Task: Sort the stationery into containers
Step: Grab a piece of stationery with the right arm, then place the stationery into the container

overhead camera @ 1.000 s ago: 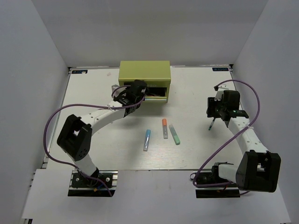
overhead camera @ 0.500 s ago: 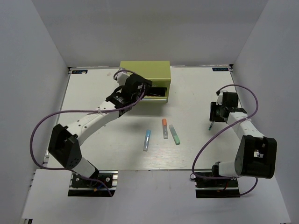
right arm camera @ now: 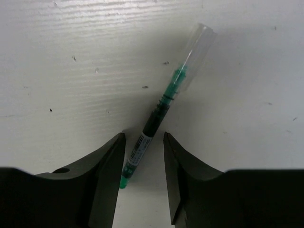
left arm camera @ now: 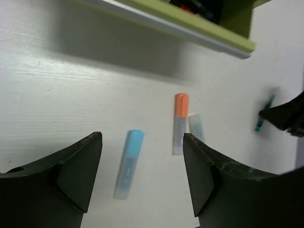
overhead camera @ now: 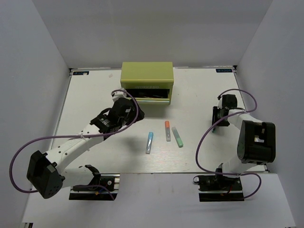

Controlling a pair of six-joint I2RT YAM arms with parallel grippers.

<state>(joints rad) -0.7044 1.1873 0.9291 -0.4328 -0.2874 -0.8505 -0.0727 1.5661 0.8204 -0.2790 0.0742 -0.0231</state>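
My right fingers [right arm camera: 102,180] straddle the green pen [right arm camera: 154,116] without pinching it; left fingers [left arm camera: 71,171] spread wide above the bench [left arm camera: 47,71].

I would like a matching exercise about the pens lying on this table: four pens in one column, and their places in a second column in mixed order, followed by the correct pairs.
Pens
1. light blue plastic marker
2. pale marker with an orange cap
3. mint green marker
4. thin green pen with a clear cap

Places
A. middle of the three-marker row
B. lying between the open right jaws
C. left end of the row
D. right end of the row

Pairs: 1-C, 2-A, 3-D, 4-B
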